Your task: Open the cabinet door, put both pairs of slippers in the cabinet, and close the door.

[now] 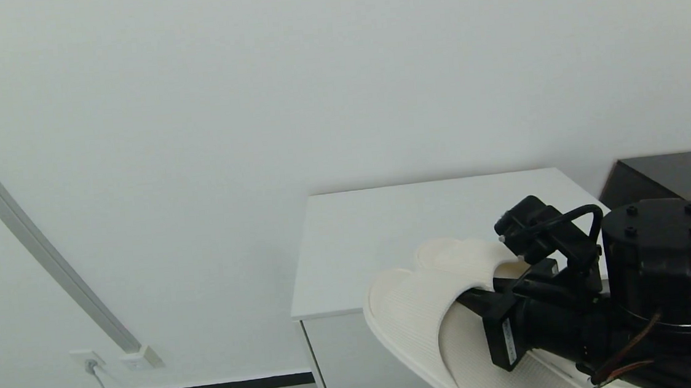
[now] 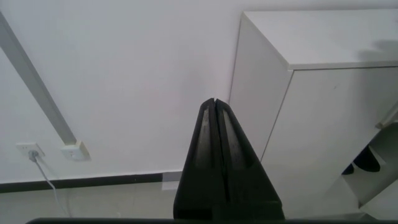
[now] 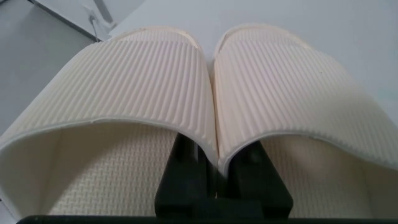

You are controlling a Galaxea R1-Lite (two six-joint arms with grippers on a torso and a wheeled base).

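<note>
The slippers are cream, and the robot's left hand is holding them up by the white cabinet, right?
Not the left hand. The right hand holds the cream slippers up by the white cabinet; the right wrist view shows it pinching the pair together. The left hand is shut on nothing.

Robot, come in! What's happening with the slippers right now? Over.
Left gripper shut, empty. Right gripper shut on the pair of slippers, held up by the white cabinet, near its top. Nothing seen in the way. Over.
</note>
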